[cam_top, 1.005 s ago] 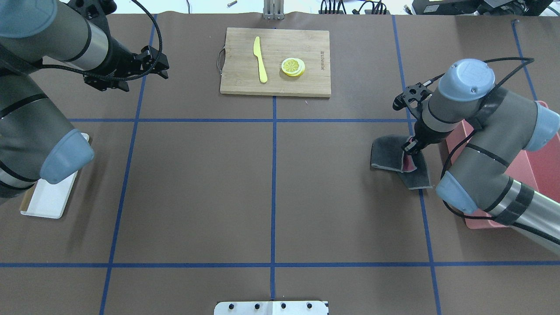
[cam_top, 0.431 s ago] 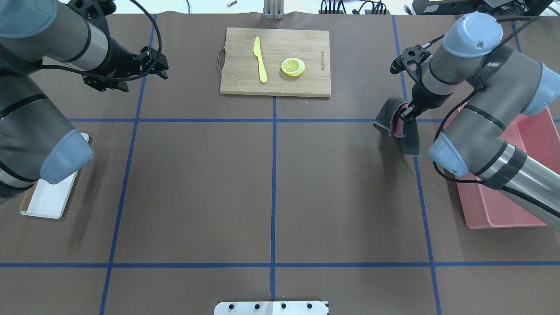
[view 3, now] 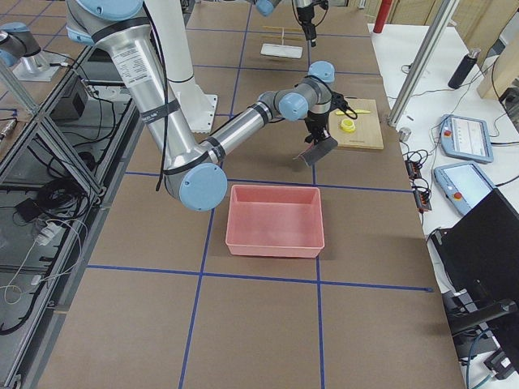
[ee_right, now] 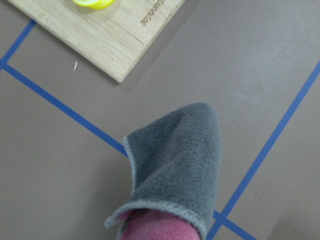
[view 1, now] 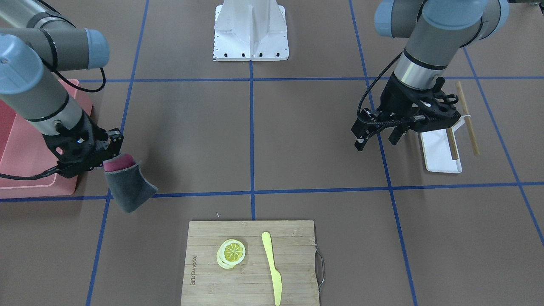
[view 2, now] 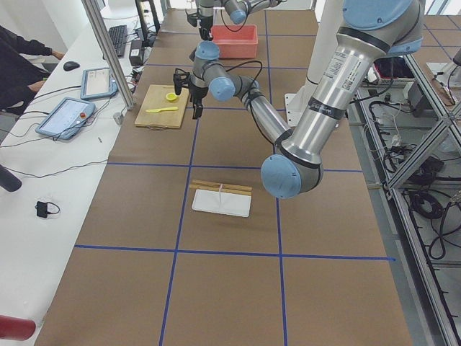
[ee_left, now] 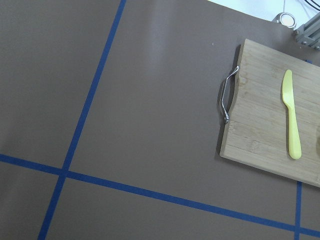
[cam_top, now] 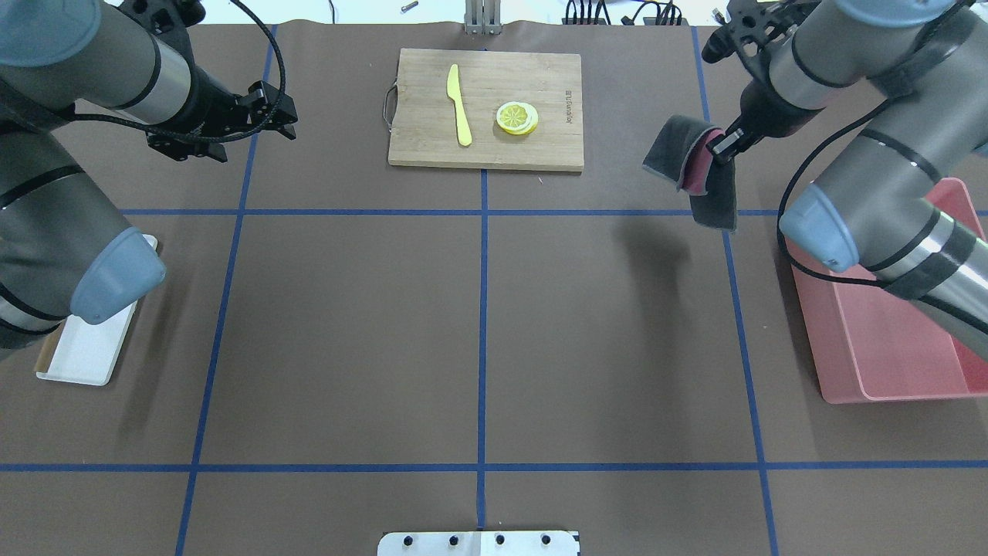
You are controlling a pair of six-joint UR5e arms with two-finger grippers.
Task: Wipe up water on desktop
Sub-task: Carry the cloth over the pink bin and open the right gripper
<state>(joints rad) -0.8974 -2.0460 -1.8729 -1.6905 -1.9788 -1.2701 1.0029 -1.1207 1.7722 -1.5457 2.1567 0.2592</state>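
Observation:
The brown desktop (cam_top: 347, 332) with blue tape lines shows no water that I can make out. My right gripper (cam_top: 722, 147) is shut on a grey cloth with a pink inner side (cam_top: 691, 166) and holds it hanging above the desktop, to the right of the cutting board. The cloth also shows in the front view (view 1: 129, 187), under the right gripper (view 1: 111, 158), and in the right wrist view (ee_right: 180, 165). My left gripper (cam_top: 291, 125) is open and empty above the far left of the desktop; it also shows in the front view (view 1: 376, 140).
A bamboo cutting board (cam_top: 556, 77) at the far middle carries a yellow knife (cam_top: 459, 104) and lemon slices (cam_top: 517, 117). A pink bin (cam_top: 888, 347) stands at the right. A white tray (cam_top: 85, 351) lies at the left, with chopsticks (view 1: 467, 117) beside it.
My right gripper has lifted the cloth off the desktop beside the pink bin and carried it toward the far side, next to the cutting board. The left arm has not moved.

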